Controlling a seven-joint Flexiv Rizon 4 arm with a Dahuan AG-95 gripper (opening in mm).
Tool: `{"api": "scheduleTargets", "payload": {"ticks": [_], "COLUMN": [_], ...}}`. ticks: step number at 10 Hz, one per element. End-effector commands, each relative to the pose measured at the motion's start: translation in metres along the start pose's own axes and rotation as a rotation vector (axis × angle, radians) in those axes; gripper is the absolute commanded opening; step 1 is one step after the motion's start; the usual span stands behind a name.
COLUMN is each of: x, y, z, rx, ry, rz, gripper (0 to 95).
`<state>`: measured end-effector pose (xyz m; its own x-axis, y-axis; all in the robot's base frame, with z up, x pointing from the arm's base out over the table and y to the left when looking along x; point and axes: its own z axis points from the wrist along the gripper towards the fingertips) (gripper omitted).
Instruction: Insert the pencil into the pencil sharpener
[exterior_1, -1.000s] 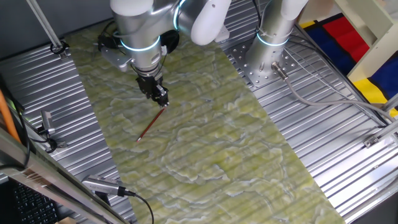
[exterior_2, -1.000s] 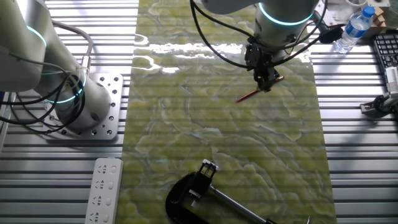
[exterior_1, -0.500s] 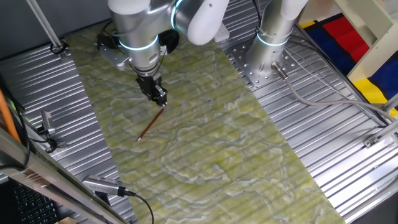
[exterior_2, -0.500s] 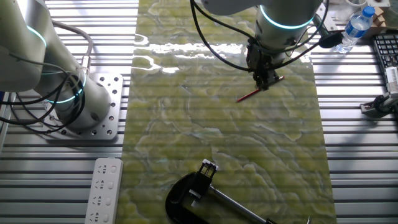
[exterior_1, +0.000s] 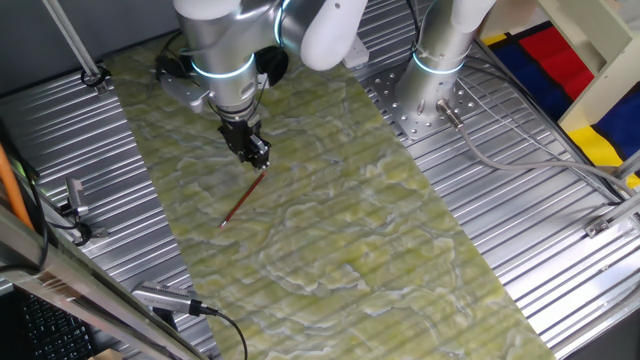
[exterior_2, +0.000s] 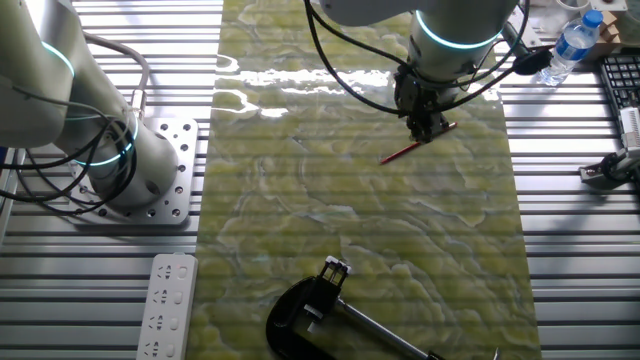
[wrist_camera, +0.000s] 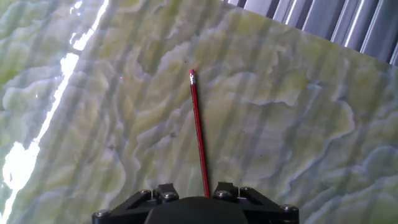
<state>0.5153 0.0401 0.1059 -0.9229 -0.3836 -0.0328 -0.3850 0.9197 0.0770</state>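
Note:
The pencil is thin and red-brown. My gripper hovers above one end of it, over the far left part of the green mat. The pencil slants away from the jaws and lies flat on the mat. In the other fixed view the gripper hovers above the pencil with a short stub poking out on the right. In the hand view the pencil runs straight out from under the gripper. The black round pencil sharpener lies at the mat's near edge, far from the gripper.
A long grey metal rod lies beside the sharpener. A white power strip lies on the metal slats. A second arm's base stands beside the mat. A water bottle stands far right.
The gripper has stayed put. The pencil stays on the mat at the same slant.

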Motion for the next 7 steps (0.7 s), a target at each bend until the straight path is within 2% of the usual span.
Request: {"api": "scheduleTargets", "payload": {"ticks": [1, 3, 6, 7], "x": [-0.002, -0.005, -0.026, -0.033], "y": [0.000, 0.000, -0.011, -0.011], "z": [0.000, 0.002, 0.024, 0.038], "rx": [0.012, 0.017, 0.019, 0.018], "ry": [0.021, 0.024, 0.031, 0.033], "rz": [0.038, 0.044, 0.023, 0.017], "gripper": [38.0, 38.0, 38.0, 38.0]}}
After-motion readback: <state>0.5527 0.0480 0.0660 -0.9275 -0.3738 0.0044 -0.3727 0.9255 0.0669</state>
